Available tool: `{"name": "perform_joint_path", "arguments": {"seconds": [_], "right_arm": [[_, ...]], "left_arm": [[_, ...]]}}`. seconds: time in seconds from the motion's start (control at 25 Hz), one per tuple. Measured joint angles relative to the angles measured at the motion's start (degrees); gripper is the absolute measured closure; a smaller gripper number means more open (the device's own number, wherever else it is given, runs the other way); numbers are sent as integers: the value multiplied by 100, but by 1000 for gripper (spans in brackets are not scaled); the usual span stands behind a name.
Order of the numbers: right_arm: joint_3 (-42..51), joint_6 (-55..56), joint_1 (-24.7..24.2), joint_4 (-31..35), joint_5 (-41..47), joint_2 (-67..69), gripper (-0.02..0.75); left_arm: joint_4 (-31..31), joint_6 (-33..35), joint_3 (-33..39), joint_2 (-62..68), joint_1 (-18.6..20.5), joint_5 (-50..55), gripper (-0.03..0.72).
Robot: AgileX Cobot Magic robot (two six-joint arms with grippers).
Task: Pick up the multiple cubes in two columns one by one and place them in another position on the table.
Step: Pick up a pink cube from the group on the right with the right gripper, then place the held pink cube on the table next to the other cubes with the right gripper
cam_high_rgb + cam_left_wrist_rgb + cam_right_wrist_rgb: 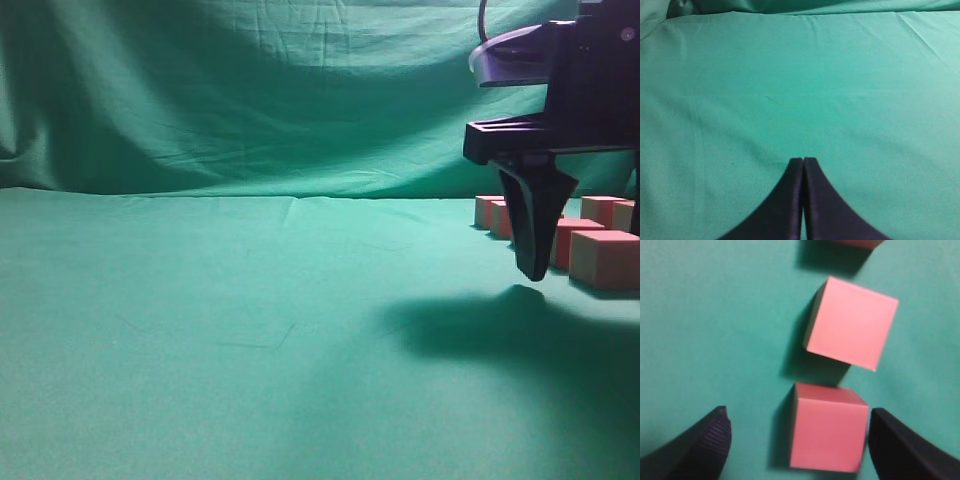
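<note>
Several pinkish-red cubes (577, 236) stand in two short columns at the far right of the green table (250, 330). My right gripper (588, 262) hangs low over them, its dark left finger (535, 240) beside the nearest cube (605, 258). In the right wrist view that gripper (798, 412) is open around this cube (827, 427), which rests on the cloth close to the right finger, with a wide gap to the left one. A second cube (850, 322) lies just beyond it, slightly turned. My left gripper (803, 160) is shut and empty above bare cloth.
A wrinkled green backdrop (260, 90) rises behind the table. Flat green cloth stretches left of the cubes and under the left gripper. The right arm's shadow (480, 325) lies on the cloth in front of the cubes.
</note>
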Motion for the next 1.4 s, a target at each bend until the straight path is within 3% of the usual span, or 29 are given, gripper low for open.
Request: {"name": "perform_joint_path", "arguments": {"seconds": [0.2,0.4,0.64,0.76,0.92,1.12,1.4], "right_arm": [[-13,0,0,-35,-52,59,217],[-34,0,0,-197,-30,160,478],[-90,0,0,-247,84,160,474],[-210,-94,-2,-121,622,-41,474],[-710,-1152,-2,560,1447,-607,474],[-1315,-2811,-2,1574,1690,-1153,474],[-2198,-3822,-2,1769,2147,-692,474]], "left_arm": [[0,0,0,0,0,0,688],[0,0,0,0,0,0,688],[0,0,0,0,0,0,688],[0,0,0,0,0,0,688],[0,0,0,0,0,0,688],[0,0,0,0,0,0,688],[0,0,0,0,0,0,688]]}}
